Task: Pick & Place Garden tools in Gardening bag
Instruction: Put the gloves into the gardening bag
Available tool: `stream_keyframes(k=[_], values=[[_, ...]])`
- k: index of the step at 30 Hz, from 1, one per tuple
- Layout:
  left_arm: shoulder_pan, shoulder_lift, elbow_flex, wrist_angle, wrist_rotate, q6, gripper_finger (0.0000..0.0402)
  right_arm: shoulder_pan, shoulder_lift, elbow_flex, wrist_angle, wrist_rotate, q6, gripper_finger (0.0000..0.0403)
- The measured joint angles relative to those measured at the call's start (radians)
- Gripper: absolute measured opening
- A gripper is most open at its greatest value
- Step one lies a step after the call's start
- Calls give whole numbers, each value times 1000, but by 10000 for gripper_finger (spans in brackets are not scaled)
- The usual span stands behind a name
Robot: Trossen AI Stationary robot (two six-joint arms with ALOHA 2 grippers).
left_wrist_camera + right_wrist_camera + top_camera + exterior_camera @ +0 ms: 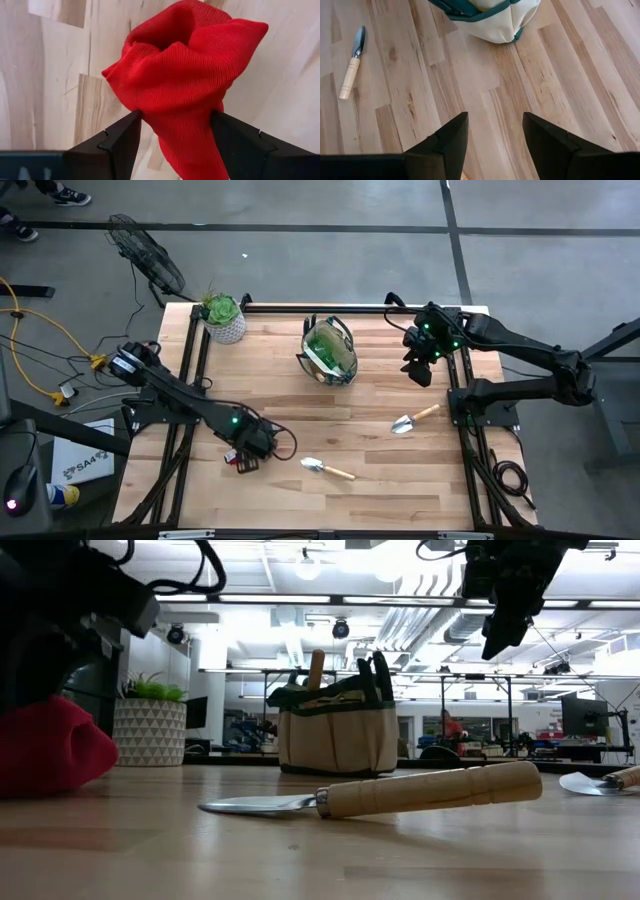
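Your left gripper [172,142] sits part open astride the red cloth [182,75] at 7 o'clock; the soft folds may slip as you close. Right gripper [495,137] is parted and empty at 2 o'clock.

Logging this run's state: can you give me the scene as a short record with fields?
left claw: open, fingers either side of the red cloth on the table
right claw: open, empty, raised near the bag
bag: upright, tools inside
trowels on table: near, far
plant: back left corner
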Motion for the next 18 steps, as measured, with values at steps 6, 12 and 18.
stream_keyframes(k=[6,12,18], values=[[0,47,0,38,0,11,234,0,0,0,0,0,-18,181],[0,104,2,59,25,-7,207,0,0,0,0,4,-22,181],[0,149,4,96,56,-15,132,0,0,0,0,5,-22,181]])
